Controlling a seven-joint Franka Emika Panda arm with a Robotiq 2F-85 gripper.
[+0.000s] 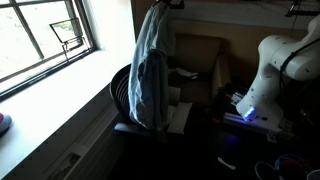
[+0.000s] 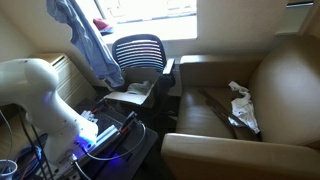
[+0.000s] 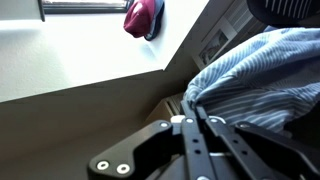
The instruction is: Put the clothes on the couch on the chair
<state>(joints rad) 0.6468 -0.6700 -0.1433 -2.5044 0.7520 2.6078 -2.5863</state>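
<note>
A pale blue striped garment point(image 1: 150, 65) hangs in the air above the black ribbed chair point(image 1: 124, 95); in an exterior view the garment point(image 2: 85, 35) dangles left of the chair point(image 2: 138, 50). In the wrist view my gripper point(image 3: 190, 118) is shut on the bunched top of this garment point(image 3: 255, 75). On the seat of the brown couch point(image 2: 270, 70) lie a whitish garment point(image 2: 241, 105) and a dark one point(image 2: 215, 104). The couch point(image 1: 200, 55) stands behind the hanging garment.
An open cardboard box with whitish flaps sits on the chair's seat. The white robot base point(image 2: 40, 85) stands beside the chair, with cables and a blue light below. A window point(image 1: 45, 35) and its pale sill point(image 3: 80, 55) are near; a red object point(image 3: 143, 18) rests on the sill.
</note>
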